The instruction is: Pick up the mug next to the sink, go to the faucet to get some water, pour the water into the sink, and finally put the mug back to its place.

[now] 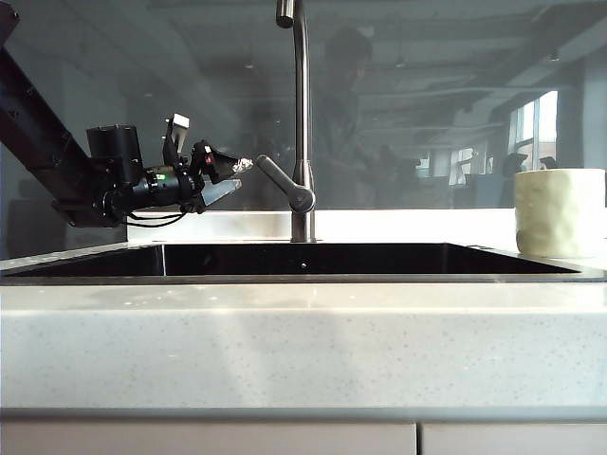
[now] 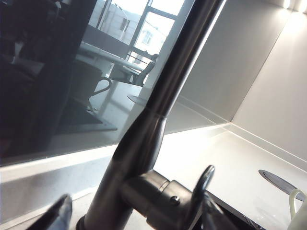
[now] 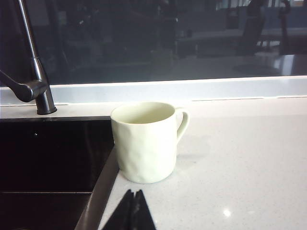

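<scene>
The mug [image 3: 146, 142] stands upright on the speckled white bench [image 3: 240, 167], just beside the right-hand rim of the sink [image 3: 48, 158], with its loop handle turned away from the basin. Looking down into its mouth, I see only the pale cream-green inner wall; whether any water lies at the bottom I cannot tell. In the exterior view the mug [image 1: 560, 211] sits well to the right of the faucet [image 1: 302, 123], apart from both arms. The sink [image 1: 303, 259] shows dark glossy walls, and I can make out nothing lying in it. The faucet rises from the bench behind the basin, its short lever [image 1: 285, 182] angled up and away from the mug. The left claw [image 1: 230, 177] hangs in the air over the sink's far end from the mug, pointing at that lever with its tip just beside it; its fingers [image 2: 57, 214] stand apart, one on either side of the faucet's base [image 2: 144, 191] in the left wrist view, and whether they touch the metal I cannot tell. The right claw [image 3: 131, 211] is held well above the bench, back from the mug, its two dark fingers pressed together on nothing, not touching the mug.
</scene>
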Robot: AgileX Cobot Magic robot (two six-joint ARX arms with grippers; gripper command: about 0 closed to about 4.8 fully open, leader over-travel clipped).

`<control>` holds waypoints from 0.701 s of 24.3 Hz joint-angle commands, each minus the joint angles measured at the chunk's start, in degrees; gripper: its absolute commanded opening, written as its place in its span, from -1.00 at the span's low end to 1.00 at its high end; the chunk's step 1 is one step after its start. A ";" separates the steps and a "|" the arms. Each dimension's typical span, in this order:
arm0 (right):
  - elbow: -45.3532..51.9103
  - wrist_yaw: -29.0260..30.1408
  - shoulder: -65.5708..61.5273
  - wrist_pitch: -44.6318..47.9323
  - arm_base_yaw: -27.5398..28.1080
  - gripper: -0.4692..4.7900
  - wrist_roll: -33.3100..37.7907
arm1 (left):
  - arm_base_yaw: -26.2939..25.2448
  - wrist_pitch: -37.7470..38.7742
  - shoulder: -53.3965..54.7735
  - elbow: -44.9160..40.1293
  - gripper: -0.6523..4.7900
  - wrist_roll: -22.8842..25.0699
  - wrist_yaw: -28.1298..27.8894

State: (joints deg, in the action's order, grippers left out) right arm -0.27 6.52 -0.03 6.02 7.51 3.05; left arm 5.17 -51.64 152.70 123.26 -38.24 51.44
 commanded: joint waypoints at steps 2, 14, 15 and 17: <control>0.22 -4.28 0.15 0.61 -2.32 -0.86 0.20 | -0.07 -0.63 -0.39 0.31 0.49 0.15 0.20; 0.22 -6.60 0.15 -2.27 -2.51 -0.86 1.20 | -0.07 -0.63 -0.39 0.31 0.49 0.15 0.20; 0.22 -6.60 0.15 -2.56 -2.51 -0.86 1.20 | -0.07 -0.63 -0.39 0.31 0.49 0.15 0.20; 0.22 -6.38 0.13 -2.84 -2.49 -0.86 1.18 | -0.07 -0.63 -0.39 0.31 0.49 0.15 0.20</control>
State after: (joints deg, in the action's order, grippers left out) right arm -0.27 0.16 -0.03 2.35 4.99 3.90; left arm 5.17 -51.57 152.70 123.28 -38.24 51.44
